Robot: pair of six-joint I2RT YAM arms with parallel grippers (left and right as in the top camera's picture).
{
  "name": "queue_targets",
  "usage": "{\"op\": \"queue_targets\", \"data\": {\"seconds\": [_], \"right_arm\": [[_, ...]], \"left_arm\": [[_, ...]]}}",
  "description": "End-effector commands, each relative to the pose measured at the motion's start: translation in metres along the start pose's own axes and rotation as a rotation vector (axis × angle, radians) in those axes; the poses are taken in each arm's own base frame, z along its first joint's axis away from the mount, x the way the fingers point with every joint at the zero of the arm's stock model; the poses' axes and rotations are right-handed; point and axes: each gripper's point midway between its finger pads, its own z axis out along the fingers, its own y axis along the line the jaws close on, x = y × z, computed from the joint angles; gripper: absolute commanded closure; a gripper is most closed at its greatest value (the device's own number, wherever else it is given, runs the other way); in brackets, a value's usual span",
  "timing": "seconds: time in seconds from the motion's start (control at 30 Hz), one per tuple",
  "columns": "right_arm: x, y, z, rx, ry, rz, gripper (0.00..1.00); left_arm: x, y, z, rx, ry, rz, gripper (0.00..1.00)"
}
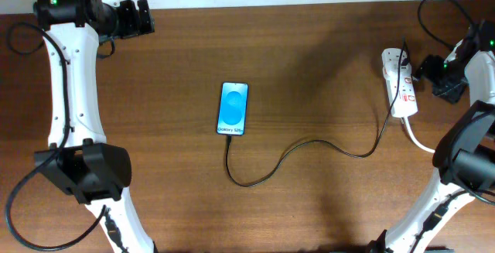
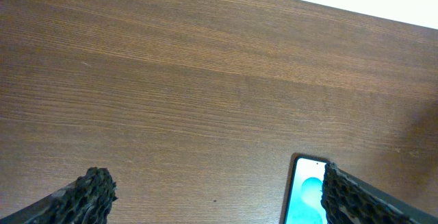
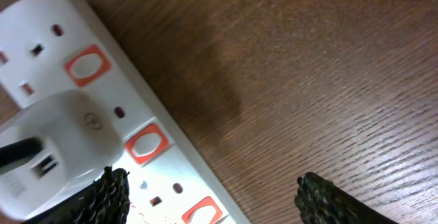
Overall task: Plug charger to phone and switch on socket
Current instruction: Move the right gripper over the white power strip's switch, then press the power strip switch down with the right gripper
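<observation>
With the charger (image 1: 309, 143) apparently seated in the lower edge of the phone (image 1: 233, 108) at frame centre, only the switch (image 3: 144, 144) on the socket (image 1: 401, 83) at right looks left to do, the right gripper (image 3: 213, 186) hovering over it with jaws spread, the left gripper (image 2: 215, 190) hanging upper left, also spread.

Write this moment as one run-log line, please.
charger: reaches phone bottom edge | right gripper: open, at socket | left gripper: open, apart from phone
</observation>
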Motion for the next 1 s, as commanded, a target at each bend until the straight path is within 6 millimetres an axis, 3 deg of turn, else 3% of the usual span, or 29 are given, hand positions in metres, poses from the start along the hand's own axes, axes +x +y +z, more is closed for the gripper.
{"op": "queue_targets", "data": {"seconds": [0.0,0.3,0.6,0.97], "right_arm": [[0.004,-0.007,0.010,0.036,0.012,0.054,0.19],[0.015,-0.009,0.035,0.021,0.000,0.187,0.19],[0.013,0.019,0.038,-0.020,-0.026,0.136,0.19],[0.030,0.016,0.038,0.001,0.042,0.140,0.19]], "left_arm": [[-0.006,0.000,-0.017,-0.009,-0.037,0.022,0.01],[-0.006,0.000,-0.017,-0.009,-0.037,0.022,0.01],[-0.006,0.000,-0.017,-0.009,-0.037,0.021,0.01],[-0.006,0.000,-0.017,-0.009,-0.037,0.021,0.01]]}}
